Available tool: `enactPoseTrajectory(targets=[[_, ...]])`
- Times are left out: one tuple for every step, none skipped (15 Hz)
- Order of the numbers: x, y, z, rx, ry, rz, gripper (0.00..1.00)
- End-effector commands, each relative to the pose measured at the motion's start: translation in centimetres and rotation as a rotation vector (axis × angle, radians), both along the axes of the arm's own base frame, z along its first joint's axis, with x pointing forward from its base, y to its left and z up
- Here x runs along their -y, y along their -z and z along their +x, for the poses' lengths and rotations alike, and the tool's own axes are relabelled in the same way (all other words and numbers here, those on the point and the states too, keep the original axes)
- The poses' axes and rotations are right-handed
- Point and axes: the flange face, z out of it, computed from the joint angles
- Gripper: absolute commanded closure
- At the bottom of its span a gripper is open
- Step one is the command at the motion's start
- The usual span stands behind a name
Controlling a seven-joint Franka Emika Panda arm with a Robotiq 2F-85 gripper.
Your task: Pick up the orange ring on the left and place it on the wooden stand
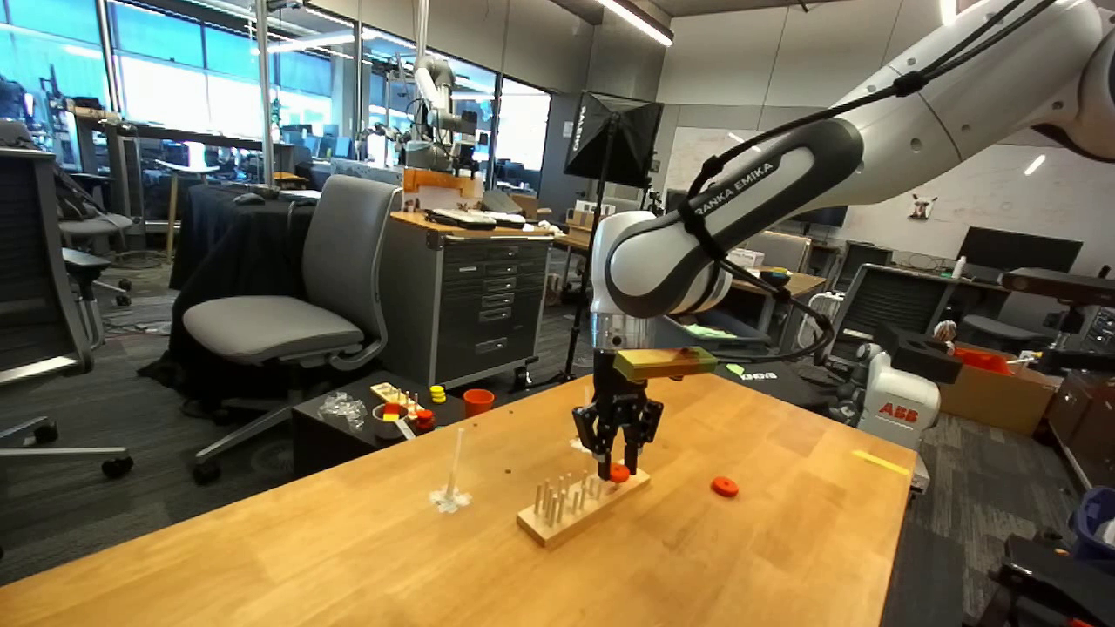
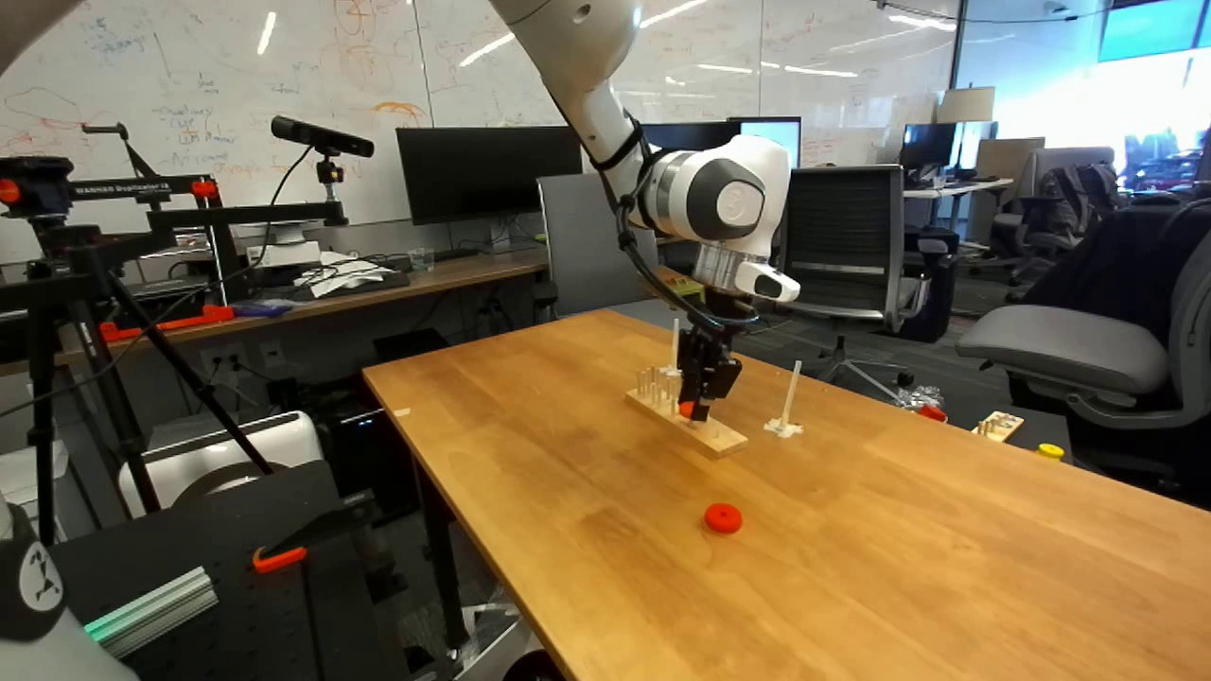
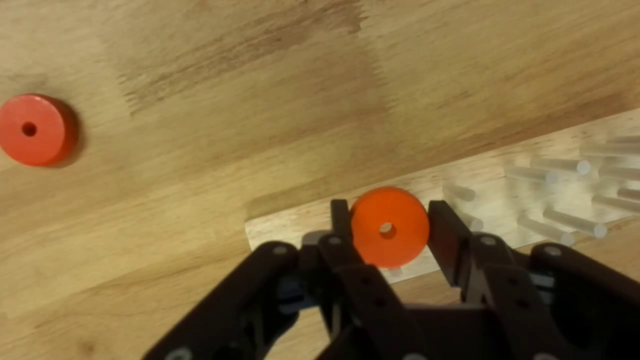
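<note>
The hand hangs over the wooden stand, near one end of it — pinching the orange ring. Picking looks done; setting the ring down on the stand and letting go seem to remain — though whether ring and stand touch I cannot tell. A matching orange ring lies unheld, well apart.

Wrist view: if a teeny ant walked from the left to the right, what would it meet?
The loose orange ring, the held orange ring in the gripper, the bunch of pale pegs near the right edge. The wooden stand runs beneath the last two, so it has no single place.
</note>
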Motion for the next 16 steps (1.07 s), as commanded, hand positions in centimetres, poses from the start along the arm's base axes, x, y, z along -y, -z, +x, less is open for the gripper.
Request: enactPoseTrajectory(targets=[[-0.16, 0.72, -0.50, -0.014, -0.007, -0.029, 0.82], [-0.19, 0.73, -0.54, -0.013, -0.008, -0.030, 0.82], [-0.25, 0.72, -0.58, -0.012, -0.010, -0.032, 0.82], [-0.31, 0.72, -0.61, -0.011, -0.012, -0.034, 0.82], [-0.35, 0.73, -0.62, -0.011, -0.015, -0.036, 0.82], [-0.38, 0.81, -0.60, -0.012, -0.017, -0.040, 0.82], [-0.41, 0.87, -0.59, -0.013, -0.020, -0.042, 0.82], [-0.44, 0.96, -0.58, -0.015, -0.022, -0.045, 0.82], [-0.48, 1.00, -0.58, -0.015, -0.023, -0.047, 0.82], [-0.51, 1.02, -0.59, -0.015, -0.025, -0.048, 0.82], [-0.55, 1.02, -0.59, -0.015, -0.027, -0.049, 0.82], [-0.57, 1.02, -0.60, -0.016, -0.029, -0.049, 0.82], [-0.57, 1.02, -0.58, -0.018, -0.033, -0.050, 0.82], [-0.57, 0.99, -0.58, -0.024, -0.033, -0.048, 0.82], [-0.57, 0.88, -0.66, -0.032, -0.037, -0.045, 0.82], [-0.57, 0.78, -0.75, -0.033, -0.040, -0.042, 0.82]])
